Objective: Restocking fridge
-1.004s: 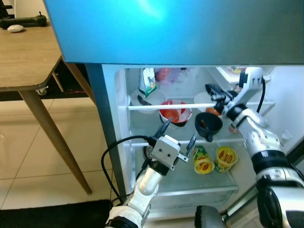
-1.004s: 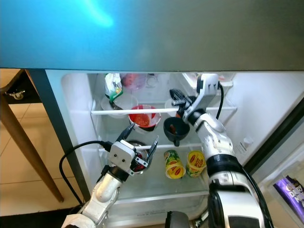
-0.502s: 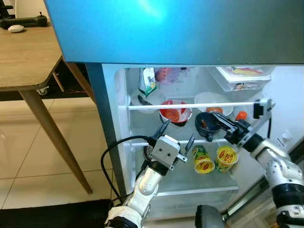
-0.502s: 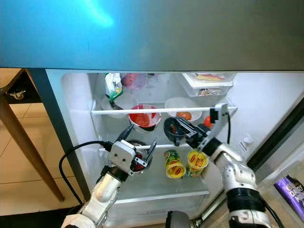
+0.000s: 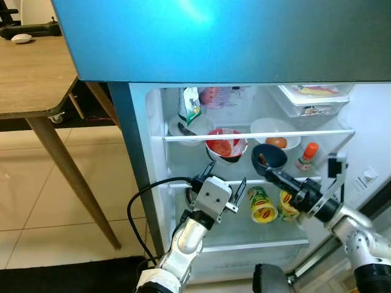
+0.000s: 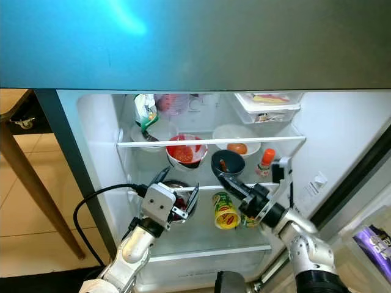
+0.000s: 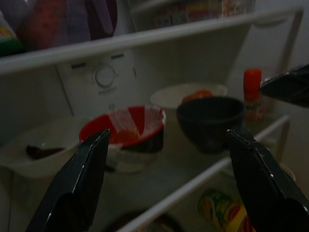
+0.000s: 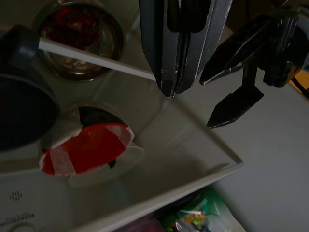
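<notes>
The fridge (image 5: 143, 159) is standing open with its blue door (image 5: 214, 36) overhead, beside a wooden bench (image 5: 30, 79). The robot is working at the middle clear shelf (image 6: 208, 141). The dark blue bowl (image 6: 227, 162), apparently the item being stocked, is sitting on the shelf below that rail, just beside the red-and-white bowl (image 6: 183, 149) and in front of the white bowl (image 6: 235, 137) holding an orange fruit.

The right gripper (image 6: 227, 182) is hovering just below and in front of the dark bowl, its fingers pressed together and gripping nothing. The left gripper (image 5: 223, 180) is hanging at the lower shelf with its fingers spread wide and empty, above a steel bowl (image 6: 177, 189).

For a clean step, the right arm should be drawing straight back and low, clearing the shelf rail before turning.

The small sauce bottle (image 5: 307, 155) is standing near the dark bowl and could tip. The yellow cans (image 5: 261, 206) are lying close under the right forearm.
</notes>
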### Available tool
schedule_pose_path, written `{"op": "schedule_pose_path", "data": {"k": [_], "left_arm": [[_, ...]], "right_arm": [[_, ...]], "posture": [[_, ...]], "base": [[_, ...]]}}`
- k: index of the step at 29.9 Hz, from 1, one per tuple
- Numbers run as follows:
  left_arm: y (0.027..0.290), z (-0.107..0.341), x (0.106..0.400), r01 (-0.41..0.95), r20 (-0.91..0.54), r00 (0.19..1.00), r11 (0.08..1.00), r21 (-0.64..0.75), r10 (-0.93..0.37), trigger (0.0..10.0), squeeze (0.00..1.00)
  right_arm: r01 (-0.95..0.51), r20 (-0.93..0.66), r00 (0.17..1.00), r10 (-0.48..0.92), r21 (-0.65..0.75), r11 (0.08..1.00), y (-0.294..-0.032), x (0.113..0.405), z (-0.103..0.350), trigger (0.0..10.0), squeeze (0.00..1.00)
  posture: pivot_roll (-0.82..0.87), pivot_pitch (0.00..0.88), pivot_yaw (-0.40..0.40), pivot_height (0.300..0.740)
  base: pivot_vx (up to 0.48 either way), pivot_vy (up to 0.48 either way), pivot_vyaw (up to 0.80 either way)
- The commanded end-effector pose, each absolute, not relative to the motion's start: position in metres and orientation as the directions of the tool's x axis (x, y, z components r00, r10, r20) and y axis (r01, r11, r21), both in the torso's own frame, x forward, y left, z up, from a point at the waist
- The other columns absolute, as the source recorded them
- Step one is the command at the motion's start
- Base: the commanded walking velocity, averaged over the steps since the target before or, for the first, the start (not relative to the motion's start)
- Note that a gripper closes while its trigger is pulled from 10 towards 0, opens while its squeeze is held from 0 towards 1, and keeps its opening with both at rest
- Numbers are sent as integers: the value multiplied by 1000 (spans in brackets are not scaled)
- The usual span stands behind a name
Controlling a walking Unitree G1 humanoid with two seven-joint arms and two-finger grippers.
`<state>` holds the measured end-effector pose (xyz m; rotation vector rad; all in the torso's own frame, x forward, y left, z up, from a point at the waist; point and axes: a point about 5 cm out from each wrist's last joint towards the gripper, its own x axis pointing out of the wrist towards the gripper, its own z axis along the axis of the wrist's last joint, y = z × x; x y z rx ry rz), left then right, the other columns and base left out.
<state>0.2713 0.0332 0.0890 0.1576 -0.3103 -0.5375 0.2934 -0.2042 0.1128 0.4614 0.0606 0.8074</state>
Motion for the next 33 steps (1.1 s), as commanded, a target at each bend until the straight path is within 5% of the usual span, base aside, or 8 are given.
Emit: {"op": "schedule_pose_path", "data": {"k": [1, 22, 33], "left_arm": [[27, 79, 264, 514, 200, 809, 831, 214, -553, 10000, 0], [17, 59, 246, 656, 96, 717, 716, 239, -690, 10000, 0], [11, 61, 242, 692, 98, 676, 675, 256, -730, 10000, 0]], "right_arm": [[-670, 95, 700, 707, 429, 606, -201, 293, 110, 10000, 0], [-714, 150, 632, 761, 496, 495, -187, 287, 106, 10000, 0], [-643, 55, 699, 713, 487, 592, -196, 291, 94, 10000, 0]], "posture": [[-79, 12, -26, 550], [-73, 1, -26, 622], [-79, 0, -22, 641]], "base": [[0, 0, 0], [0, 0, 0], [0, 0, 0]]}}
